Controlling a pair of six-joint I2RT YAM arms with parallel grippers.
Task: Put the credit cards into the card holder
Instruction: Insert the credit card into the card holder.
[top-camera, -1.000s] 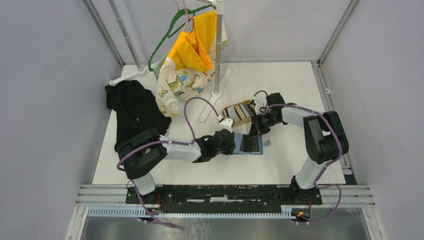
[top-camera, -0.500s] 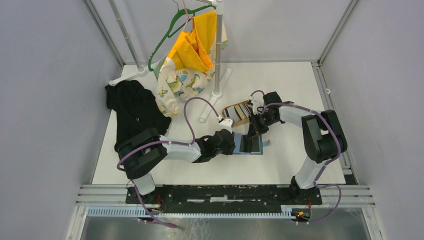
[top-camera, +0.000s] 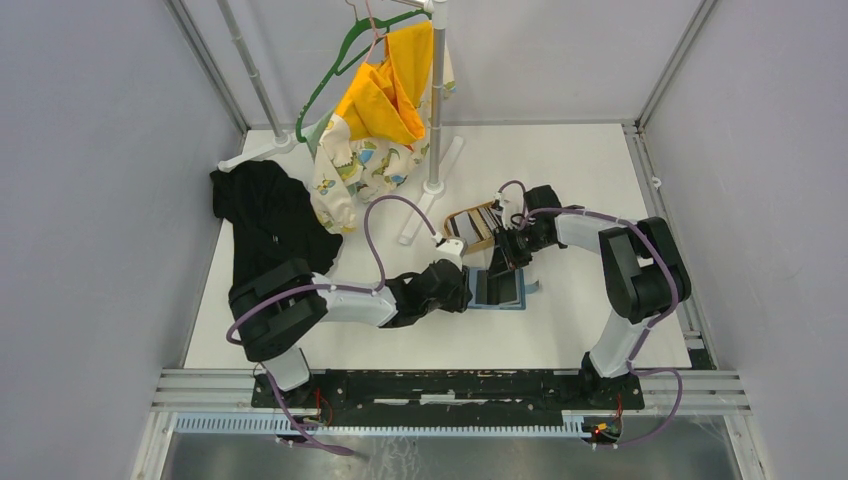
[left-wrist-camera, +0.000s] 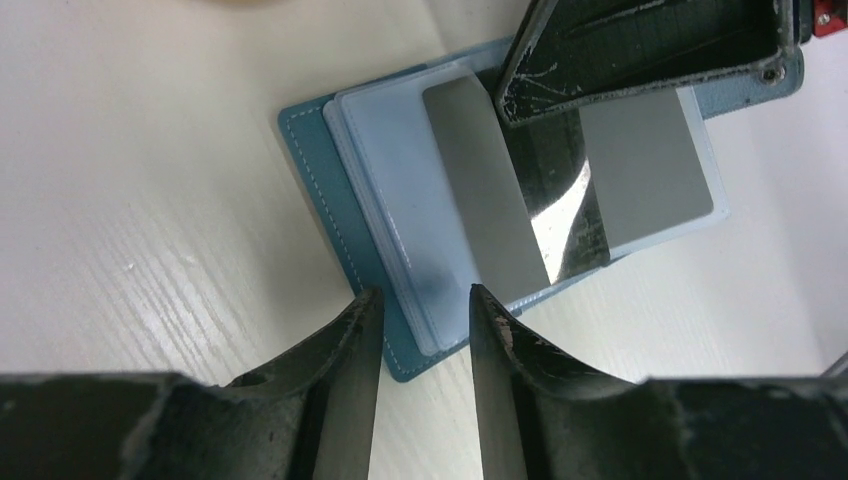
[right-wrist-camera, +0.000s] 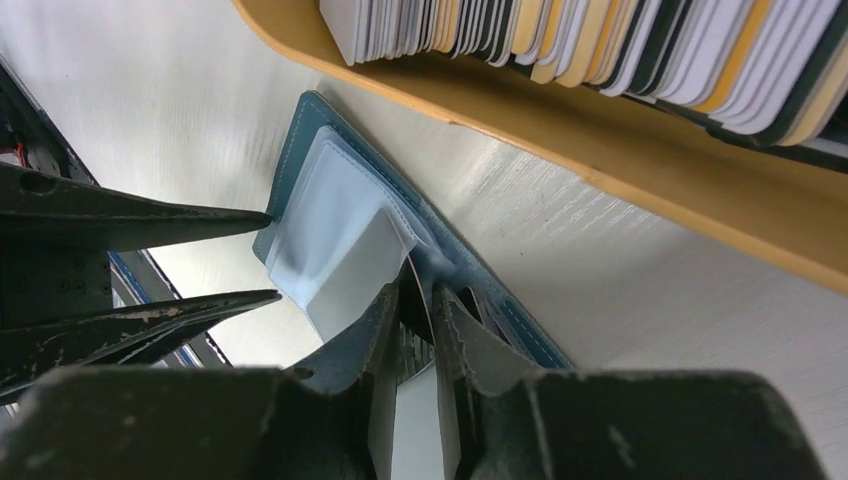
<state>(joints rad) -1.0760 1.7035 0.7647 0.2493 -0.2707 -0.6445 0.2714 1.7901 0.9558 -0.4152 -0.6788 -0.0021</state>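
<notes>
Teal-blue folding card holder (left-wrist-camera: 310, 150) lies open on the white surface (left-wrist-camera: 120, 200) beside an oval tan wooden tray (right-wrist-camera: 600, 130) of striped credit cards (right-wrist-camera: 600, 40). The right gripper (right-wrist-camera: 417, 295) has its jaws flanking a grey card (left-wrist-camera: 480, 190) at its sleeve (cannot tell whether they grip it). The left gripper (left-wrist-camera: 425, 295) has its jaws apart.

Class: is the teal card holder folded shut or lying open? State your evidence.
Open. The card holder lies spread flat on the table, teal cover underneath, pale inner sleeves facing up.
</notes>
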